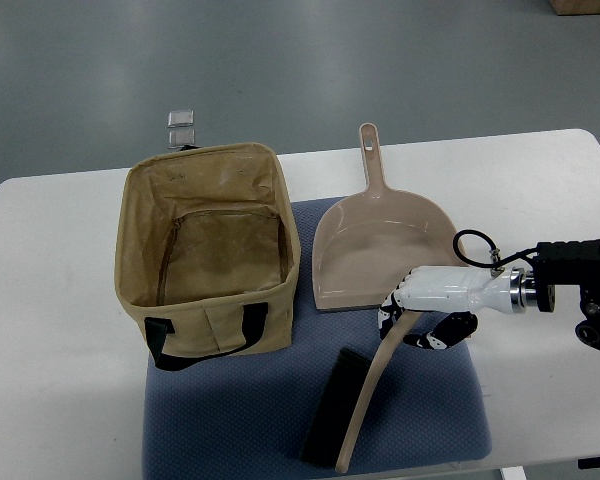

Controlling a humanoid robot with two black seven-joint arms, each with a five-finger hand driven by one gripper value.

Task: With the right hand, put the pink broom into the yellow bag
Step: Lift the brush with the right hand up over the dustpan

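I see the right hand, lower right, fingers curled around the broom handle; its bristles rest on the blue mat. Dustpan beside. Bag centre-left, open. White table; grey floor above.

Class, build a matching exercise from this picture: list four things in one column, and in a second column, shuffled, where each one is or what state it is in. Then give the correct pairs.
Things:
1. bag
2. dustpan
3. broom
4. right hand

Places or states:
A. closed around the broom's handle
B. lying flat, handle pointing away from the robot
C. standing open and empty, on the left
D. on the blue mat, bristles toward the near edge

Pairs: 1-C, 2-B, 3-D, 4-A
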